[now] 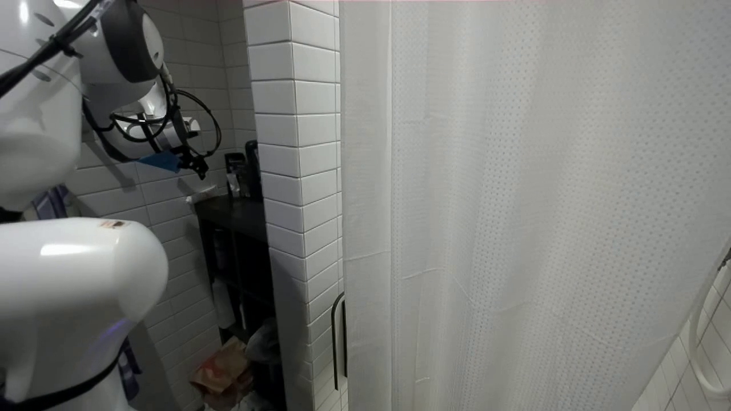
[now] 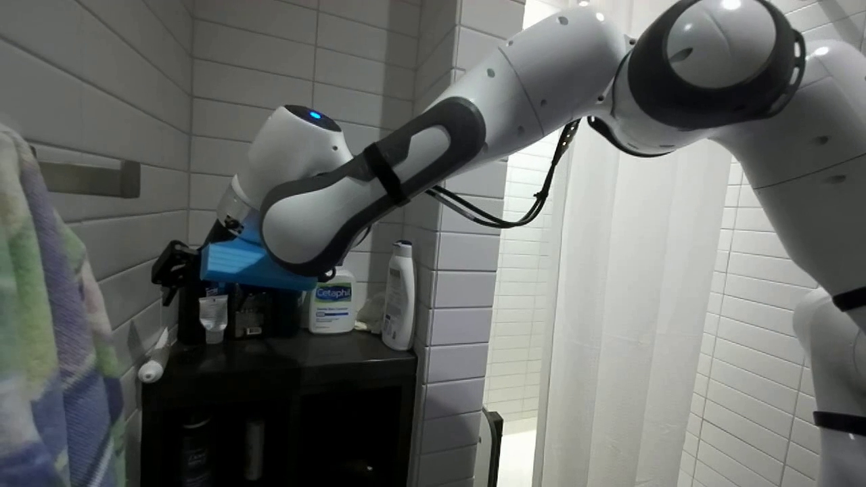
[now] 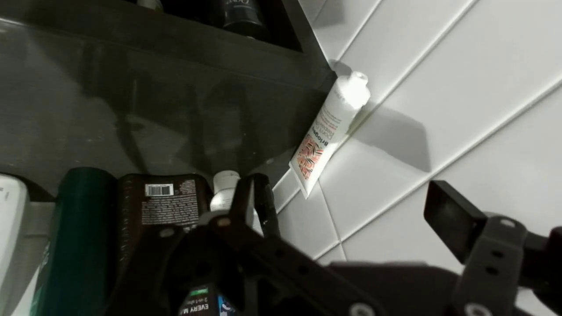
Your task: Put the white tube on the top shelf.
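Note:
The white tube (image 3: 325, 131) has a white cap and a red and black pattern at its flat end. It lies tilted along the side edge of the top shelf (image 3: 175, 96), against the tiled wall. It also shows in both exterior views (image 1: 203, 194) (image 2: 155, 358), its cap toward the front. The top shelf is a flat black board, also in both exterior views (image 1: 234, 212) (image 2: 291, 358). My gripper (image 3: 351, 199) is open and empty, with white wall between its fingers. In both exterior views the gripper (image 1: 197, 166) (image 2: 169, 270) is above the tube.
A Cetaphil bottle (image 2: 333, 308), a white lotion bottle (image 2: 399, 297), a small tube (image 2: 214, 318), a green bottle (image 3: 88, 219) and a brown bottle (image 3: 171, 197) stand on the top shelf. A tiled pillar (image 2: 446, 304) borders the rack. A towel (image 2: 61, 304) hangs nearby.

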